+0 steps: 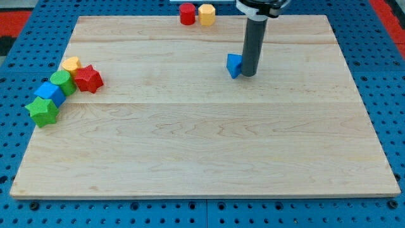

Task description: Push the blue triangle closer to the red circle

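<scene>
The blue triangle (234, 64) is seen on the desk (202, 139), touched on its right by my tip (249, 74). The red circle (187, 14) sits near the view's top, beside a yellow block (207, 14). No pincer is fitted.

A pale wooden board (209, 145) lies on a blue pegboard surface (380, 57) under even light.

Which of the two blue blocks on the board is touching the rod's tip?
The blue triangle, alone near the view's top centre, sits against my tip. The other blue block lies in the left cluster.
</scene>
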{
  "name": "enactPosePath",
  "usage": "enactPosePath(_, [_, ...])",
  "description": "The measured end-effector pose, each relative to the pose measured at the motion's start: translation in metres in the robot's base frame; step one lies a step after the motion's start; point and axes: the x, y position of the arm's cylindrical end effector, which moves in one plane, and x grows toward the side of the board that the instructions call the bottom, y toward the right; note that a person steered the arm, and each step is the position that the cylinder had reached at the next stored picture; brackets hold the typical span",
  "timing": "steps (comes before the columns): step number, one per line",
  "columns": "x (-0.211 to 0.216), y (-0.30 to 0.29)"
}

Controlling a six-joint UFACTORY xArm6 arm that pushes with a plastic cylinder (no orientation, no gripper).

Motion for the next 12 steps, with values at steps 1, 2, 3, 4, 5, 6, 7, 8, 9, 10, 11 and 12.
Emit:
enactPosePath(1, [-0.007, -0.013])
enactPosePath(2, [-0.015, -0.020])
enactPosePath(3, [-0.026, -0.028])
enactPosePath(4, [-0.032, -0.040])
enactPosePath(5, [-0.035, -0.055])
enactPosePath(6, [-0.039, -0.071])
enactPosePath(7, [-0.044, -0.089])
enactPosePath(8, [-0.048, -0.107])
enactPosePath(9, [-0.053, -0.124])
enactPosePath(10, [-0.059, -0.140])
enactPosePath(11, [-0.066, -0.141])
enactPosePath(12, [-0.073, -0.141])
